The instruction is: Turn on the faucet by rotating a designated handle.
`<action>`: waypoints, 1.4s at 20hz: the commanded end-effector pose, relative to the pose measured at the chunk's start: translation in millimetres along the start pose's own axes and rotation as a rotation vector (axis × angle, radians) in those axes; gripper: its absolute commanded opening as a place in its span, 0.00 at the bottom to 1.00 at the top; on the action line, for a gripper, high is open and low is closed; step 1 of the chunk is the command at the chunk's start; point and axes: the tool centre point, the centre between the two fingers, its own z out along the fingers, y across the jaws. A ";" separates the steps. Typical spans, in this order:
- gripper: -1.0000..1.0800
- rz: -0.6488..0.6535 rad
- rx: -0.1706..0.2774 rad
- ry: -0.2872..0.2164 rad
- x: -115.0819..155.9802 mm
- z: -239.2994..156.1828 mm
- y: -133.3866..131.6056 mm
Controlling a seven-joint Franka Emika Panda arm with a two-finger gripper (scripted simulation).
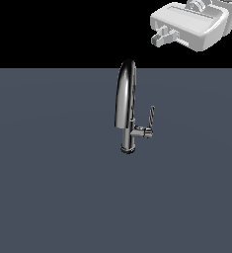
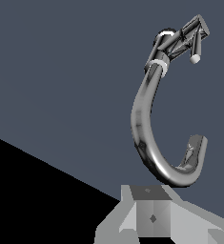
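Nothing done: gripper, jaw state unclear, hovers well above the faucet, apart from the handle; approach and turn remain

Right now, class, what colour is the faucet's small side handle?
Shiny chrome silver with dark reflections, like the faucet; the handle shows best in the exterior view.
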 end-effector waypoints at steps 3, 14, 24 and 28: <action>0.00 0.110 0.103 -0.088 39.1 6.3 7.3; 0.00 0.387 0.357 -0.302 125.6 43.1 38.5; 0.00 0.529 0.485 -0.412 161.3 74.4 58.1; 0.00 0.546 0.501 -0.426 165.1 79.2 60.4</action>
